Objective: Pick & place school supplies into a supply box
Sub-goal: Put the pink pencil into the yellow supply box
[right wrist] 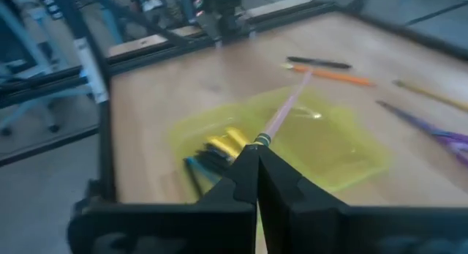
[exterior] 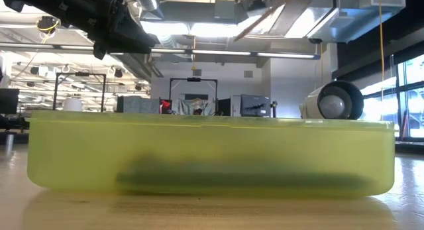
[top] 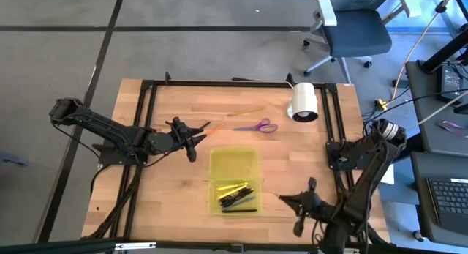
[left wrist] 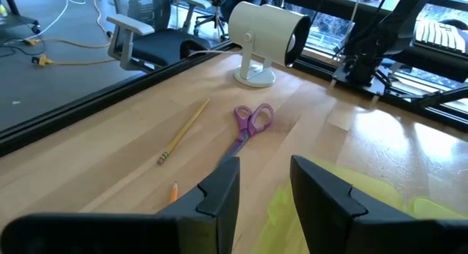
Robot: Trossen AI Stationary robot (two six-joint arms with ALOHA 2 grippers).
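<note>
Your tabletop (top: 175, 188) is pale wood inside a black frame. Just below its centre lies the supply box (top: 234, 181), open and flat, a translucent yellow-green case. The half toward 6 o'clock holds a cluster of yellow, black and blue pens (top: 237, 196); the half toward 12 o'clock is bare.

At 1 o'clock from the box you have a white cylindrical lamp (top: 305, 102) on its stand.

Your left hand (top: 191, 140) hovers at 10 o'clock from the box, fingers (left wrist: 219, 192) parted, nothing seen between them. An orange pencil (top: 210, 127) lies just beside it.

Your right hand (top: 290, 201) sits at 4 o'clock from the box, shut on a slim pink pen (right wrist: 281, 115).

Purple-handled scissors (top: 257, 126) lie at 12 o'clock from the box; a wood-coloured pencil (top: 246, 111) lies just beyond them.
</note>
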